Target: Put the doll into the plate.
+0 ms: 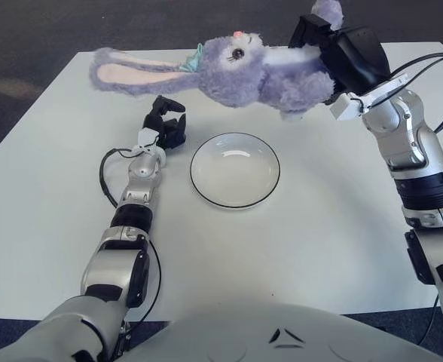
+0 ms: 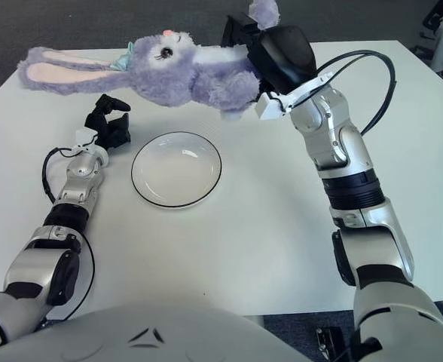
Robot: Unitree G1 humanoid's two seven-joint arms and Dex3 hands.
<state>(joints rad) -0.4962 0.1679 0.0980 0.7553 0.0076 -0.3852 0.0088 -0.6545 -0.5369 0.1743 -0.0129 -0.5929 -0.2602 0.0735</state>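
- Left eye view shows the right hand (image 1: 334,53) raised above the far side of the white counter (image 1: 342,249), its dark fingers closed around the rear of the doll (image 1: 259,72).
- Held in the air, the doll is a purple plush rabbit lying roughly level, its face turned upward and its long pink-lined ears (image 1: 135,73) stretching toward the robot's left.
- Its body hangs beyond the far rim of the plate (image 1: 235,170), not over the middle of it; how high it sits above the counter is hard to judge from these views.
- White with a dark rim, the plate lies flat on the counter with nothing in it.
- Just left of the plate is the left hand (image 1: 166,124), fingers loosely curled and holding nothing, below the doll's ears.
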